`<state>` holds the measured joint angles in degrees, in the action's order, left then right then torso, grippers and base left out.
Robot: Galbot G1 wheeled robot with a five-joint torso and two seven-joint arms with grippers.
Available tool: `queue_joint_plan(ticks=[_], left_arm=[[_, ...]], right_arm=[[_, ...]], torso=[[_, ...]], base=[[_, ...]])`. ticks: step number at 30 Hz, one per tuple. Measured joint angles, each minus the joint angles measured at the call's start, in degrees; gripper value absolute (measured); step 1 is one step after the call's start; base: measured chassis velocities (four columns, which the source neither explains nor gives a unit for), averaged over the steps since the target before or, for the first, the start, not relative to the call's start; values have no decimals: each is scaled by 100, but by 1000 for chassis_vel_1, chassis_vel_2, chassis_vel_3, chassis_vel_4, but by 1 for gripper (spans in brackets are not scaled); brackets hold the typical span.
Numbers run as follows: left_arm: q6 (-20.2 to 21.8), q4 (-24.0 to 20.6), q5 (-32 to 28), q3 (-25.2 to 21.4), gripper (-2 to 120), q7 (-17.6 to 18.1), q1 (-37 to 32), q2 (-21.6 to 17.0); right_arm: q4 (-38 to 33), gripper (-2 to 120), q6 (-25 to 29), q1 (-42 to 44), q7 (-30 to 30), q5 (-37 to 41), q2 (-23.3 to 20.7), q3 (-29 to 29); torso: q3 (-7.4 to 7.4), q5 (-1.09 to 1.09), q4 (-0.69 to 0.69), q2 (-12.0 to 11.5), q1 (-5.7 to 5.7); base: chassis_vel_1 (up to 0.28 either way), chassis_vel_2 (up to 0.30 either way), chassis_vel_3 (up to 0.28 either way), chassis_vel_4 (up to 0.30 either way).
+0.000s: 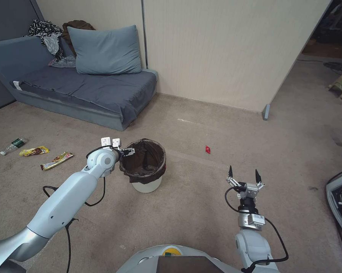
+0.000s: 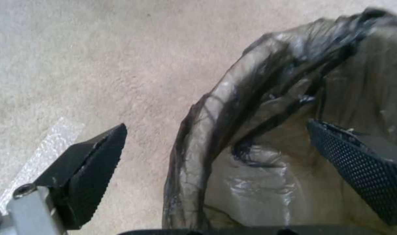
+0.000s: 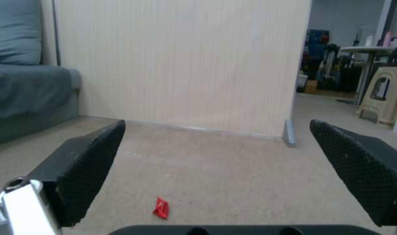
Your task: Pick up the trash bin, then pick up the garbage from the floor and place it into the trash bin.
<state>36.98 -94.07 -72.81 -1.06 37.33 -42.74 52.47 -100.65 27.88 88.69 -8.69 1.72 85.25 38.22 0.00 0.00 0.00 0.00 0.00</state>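
Note:
The trash bin (image 1: 145, 185), a small white bucket with a dark liner (image 2: 250, 107) folded over its rim, stands on the carpet. My left gripper (image 1: 127, 152) (image 2: 216, 130) is open at the bin's left rim, one finger outside and one inside the liner. Held above the floor to the right, my right gripper (image 1: 243, 175) (image 3: 216, 130) is open and holds nothing. A small red wrapper (image 1: 207, 149) (image 3: 161, 208) lies ahead of it. Further garbage lies at the far left: a clear bottle (image 1: 12, 146) and two yellow wrappers (image 1: 34, 151) (image 1: 57, 160).
A blue-grey sofa (image 1: 83, 94) with a pillow (image 1: 104, 51) stands at the back left against a beige partition wall (image 1: 224, 49). A beige stool (image 3: 383, 96) stands in the opening at the right. A white device (image 1: 339, 201) sits at the right edge.

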Motion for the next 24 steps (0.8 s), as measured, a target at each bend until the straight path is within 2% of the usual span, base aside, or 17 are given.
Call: queue_joint_plan(ticks=[12, 24], left_arm=[[80, 121, -171, 15, 100, 206, 9, 78], [119, 208, -195, 29, 100, 230, -11, 100]], right_arm=[[-46, 100, 14, 20, 2, -24, 34, -8], [-101, 100, 30, 21, 2, -79, 87, -43]], torso=[[0, 0, 0, 0, 0], [0, 0, 0, 0, 0]], base=[[0, 0, 0, 0], [0, 0, 0, 0]])
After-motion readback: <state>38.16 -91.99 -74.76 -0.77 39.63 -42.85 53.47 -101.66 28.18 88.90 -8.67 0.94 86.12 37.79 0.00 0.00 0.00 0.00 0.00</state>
